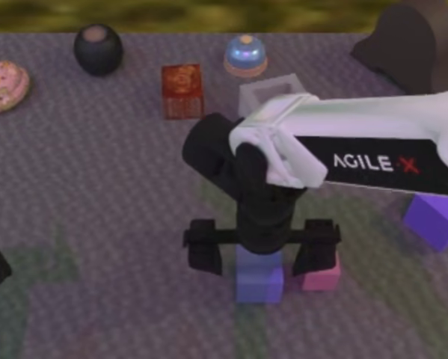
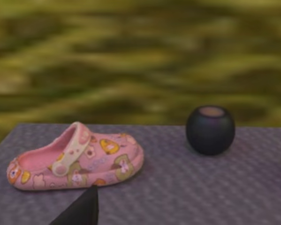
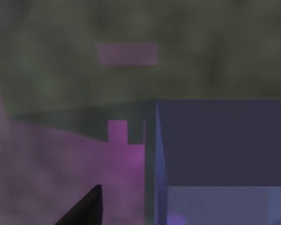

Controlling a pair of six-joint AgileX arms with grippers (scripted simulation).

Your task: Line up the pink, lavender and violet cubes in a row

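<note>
The right arm's white casing reads "AGILE X" in white, the X in red. It reaches in from the right, across the middle of the tabletop (image 1: 96, 224), wrist bent straight down. The right hand (image 1: 261, 258) hangs with fingers spread wide, straddling the lavender cube (image 1: 259, 283) without clamping it. The pink cube (image 1: 322, 275) sits just right of it, by the right finger. The violet cube (image 1: 435, 221) lies well apart, far right. The left hand sits parked at the left edge; I cannot tell its state.
</note>
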